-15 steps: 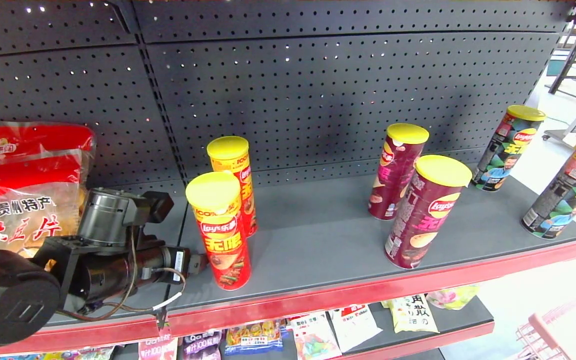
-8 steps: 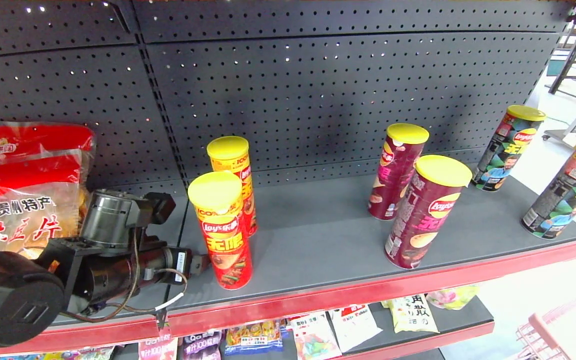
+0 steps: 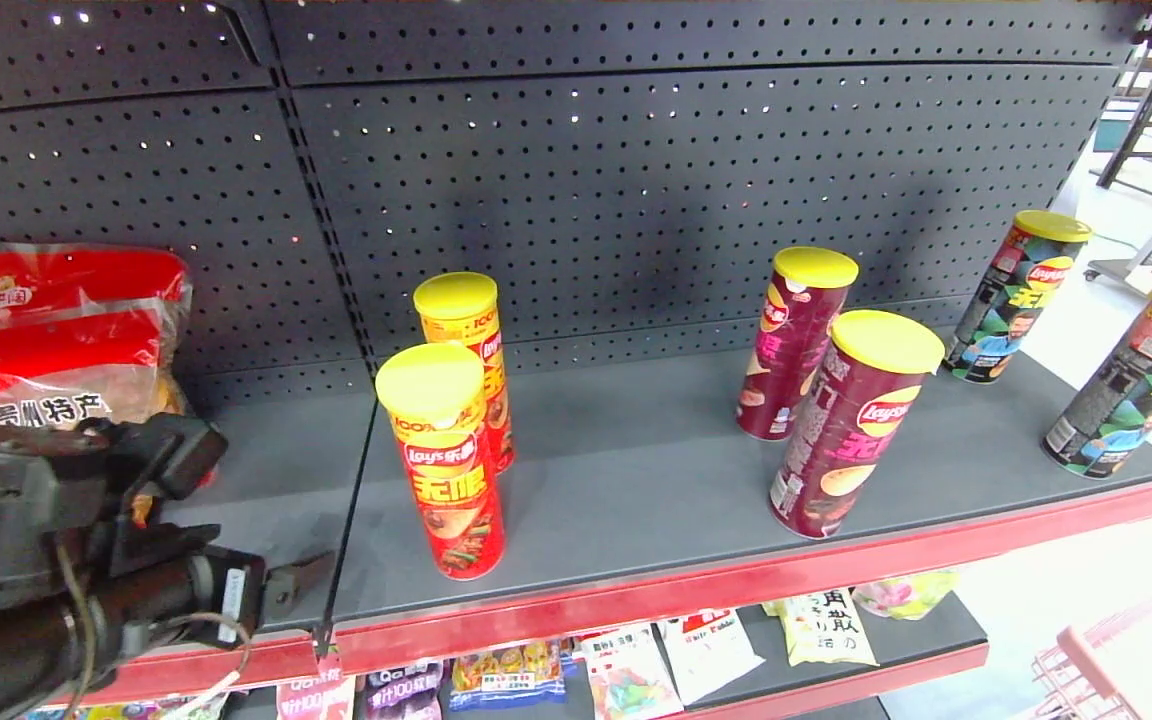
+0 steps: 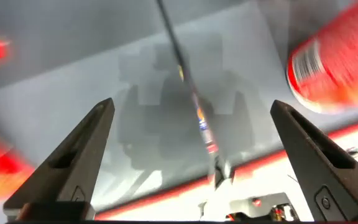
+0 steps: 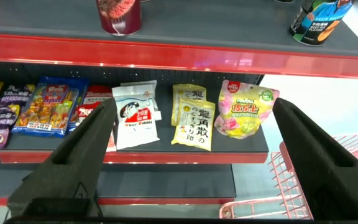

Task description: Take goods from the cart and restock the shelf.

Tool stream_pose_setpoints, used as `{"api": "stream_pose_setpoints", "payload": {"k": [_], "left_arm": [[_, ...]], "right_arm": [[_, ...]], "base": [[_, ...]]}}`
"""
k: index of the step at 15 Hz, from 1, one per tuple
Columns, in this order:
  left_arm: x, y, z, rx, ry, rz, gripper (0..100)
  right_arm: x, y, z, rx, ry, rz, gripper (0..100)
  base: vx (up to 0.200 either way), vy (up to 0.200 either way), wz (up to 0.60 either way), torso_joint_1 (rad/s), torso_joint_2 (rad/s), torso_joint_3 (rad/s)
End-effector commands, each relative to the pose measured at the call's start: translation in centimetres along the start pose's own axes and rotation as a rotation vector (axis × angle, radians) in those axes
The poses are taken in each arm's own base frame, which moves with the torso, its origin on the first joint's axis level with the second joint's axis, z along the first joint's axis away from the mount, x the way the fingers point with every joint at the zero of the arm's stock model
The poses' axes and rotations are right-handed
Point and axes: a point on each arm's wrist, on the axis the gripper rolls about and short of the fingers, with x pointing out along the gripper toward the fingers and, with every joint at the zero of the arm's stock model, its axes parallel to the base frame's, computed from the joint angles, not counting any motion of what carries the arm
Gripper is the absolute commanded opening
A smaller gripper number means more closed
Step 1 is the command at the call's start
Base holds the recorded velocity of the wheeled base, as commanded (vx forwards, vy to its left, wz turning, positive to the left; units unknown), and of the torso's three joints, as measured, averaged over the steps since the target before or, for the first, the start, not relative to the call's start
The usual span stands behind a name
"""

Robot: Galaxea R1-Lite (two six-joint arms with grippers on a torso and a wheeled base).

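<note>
Two red chip cans with yellow lids stand on the grey shelf [image 3: 636, 480], the front red can [image 3: 441, 460] near the edge and the other red can [image 3: 463, 345] behind it. My left gripper [image 3: 298, 583] is at the shelf's front edge, left of the front can and apart from it. In the left wrist view the left gripper [image 4: 194, 155] is open with nothing between its fingers, and the red can [image 4: 337, 56] lies off to one side. My right gripper [image 5: 194, 155] is open and empty, facing the lower shelf [image 5: 166, 152] below the red lip.
Two maroon cans [image 3: 851, 425] stand mid-right on the shelf and two dark patterned cans [image 3: 1016, 295] at the right end. Red snack bags [image 3: 56, 340] lean at the far left. Bagged snacks [image 5: 194, 115] fill the lower shelf. A pink cart [image 3: 1126, 660] sits at lower right.
My left arm has drawn back to the left and toward the shelf's front edge, away from the front red can. That can stays upright in place.
</note>
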Motion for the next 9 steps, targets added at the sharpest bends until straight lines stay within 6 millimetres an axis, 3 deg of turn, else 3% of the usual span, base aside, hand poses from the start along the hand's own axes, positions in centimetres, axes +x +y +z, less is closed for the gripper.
{"api": "stream_pose_setpoints", "payload": {"k": [1,4,7,9], "left_arm": [[-8.6,1.2,-2.4,-0.001,-0.118,-0.015,100],[-13.2,2.0,-5.9,-0.021,-0.086,-0.015,100],[-14.7,2.4,-8.1,-0.140,-0.076,0.069,100],[-14.8,2.3,-9.5,-0.223,-0.113,0.164,100]], "right_arm": [[0.2,-0.1,1.2,0.000,0.022,-0.005,100],[0.6,0.1,1.7,0.017,0.079,-0.131,100],[0.5,0.3,0.6,0.034,0.108,-0.250,100],[0.1,0.5,-0.1,0.030,0.057,-0.219,100]], "base": [[0.000,0.000,0.00,0.000,0.00,0.000],[0.000,0.000,0.00,0.000,0.00,0.000],[0.000,0.000,0.00,0.000,0.00,0.000],[0.000,0.000,0.00,0.000,0.00,0.000]]}}
